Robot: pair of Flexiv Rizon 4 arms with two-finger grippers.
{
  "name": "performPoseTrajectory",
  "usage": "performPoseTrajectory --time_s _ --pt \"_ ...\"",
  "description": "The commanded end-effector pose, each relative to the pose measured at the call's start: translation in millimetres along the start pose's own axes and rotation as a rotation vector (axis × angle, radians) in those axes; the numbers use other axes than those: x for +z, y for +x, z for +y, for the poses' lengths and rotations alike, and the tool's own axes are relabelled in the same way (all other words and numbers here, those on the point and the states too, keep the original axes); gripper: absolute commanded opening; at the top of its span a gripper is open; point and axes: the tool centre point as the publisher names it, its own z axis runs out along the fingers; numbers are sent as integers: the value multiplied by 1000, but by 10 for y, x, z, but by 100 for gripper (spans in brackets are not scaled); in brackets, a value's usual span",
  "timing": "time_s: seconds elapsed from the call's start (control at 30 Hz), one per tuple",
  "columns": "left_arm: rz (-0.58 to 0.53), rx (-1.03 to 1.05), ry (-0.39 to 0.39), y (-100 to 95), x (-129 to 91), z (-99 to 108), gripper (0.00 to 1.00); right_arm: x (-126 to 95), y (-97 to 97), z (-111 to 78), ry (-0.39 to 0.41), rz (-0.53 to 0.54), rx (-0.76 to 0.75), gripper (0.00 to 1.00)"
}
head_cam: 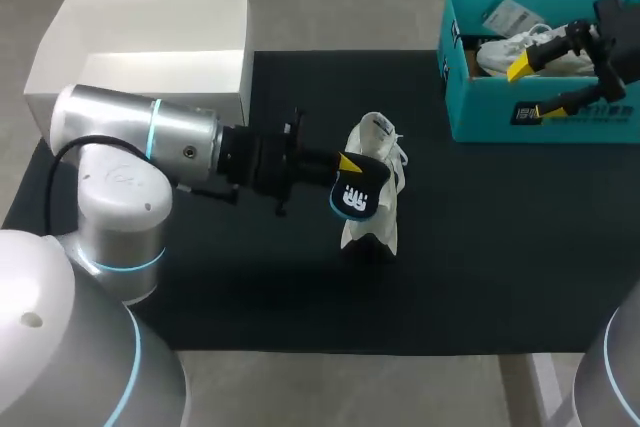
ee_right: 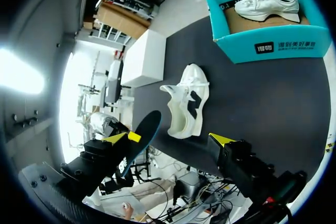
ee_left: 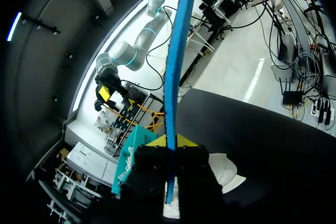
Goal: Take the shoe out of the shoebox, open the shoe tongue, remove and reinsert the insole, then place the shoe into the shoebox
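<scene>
My left gripper (head_cam: 345, 162) is shut on a dark blue insole (head_cam: 355, 197) with a white logo and holds it just above a white shoe (head_cam: 378, 137) on the black mat. In the left wrist view the insole (ee_left: 176, 61) stands edge-on out of the shut gripper (ee_left: 169, 148), with the shoe (ee_left: 226, 169) below. My right gripper (head_cam: 525, 90) is open and holds nothing, up by the teal shoebox (head_cam: 600, 125). The right wrist view shows the shoe (ee_right: 189, 100) on its side, the insole (ee_right: 140, 139) near it and the shoebox (ee_right: 273, 45) beyond.
A second white shoe (head_cam: 505, 50) lies inside the teal shoebox. An open white box (head_cam: 150, 57) stands at the mat's far left corner. The black mat (head_cam: 480, 247) covers the middle of the table.
</scene>
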Motion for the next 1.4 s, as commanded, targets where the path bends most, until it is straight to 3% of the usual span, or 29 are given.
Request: performPoseTrajectory --time_s 0.03,0.2,0.6,1.0,1.4 --pt "7 -1 -3 -13 7 -2 0 4 -1 3 1 -3 0 100" --pt "7 -1 -3 -13 7 -2 0 4 -1 3 1 -3 0 100" --pt "79 -82 -1 165 267 361 0 4 -1 3 1 -3 0 100" --pt "94 -113 133 148 407 384 0 4 -1 3 1 -3 0 100" --pt "113 -134 115 274 445 585 0 4 -1 3 1 -3 0 100"
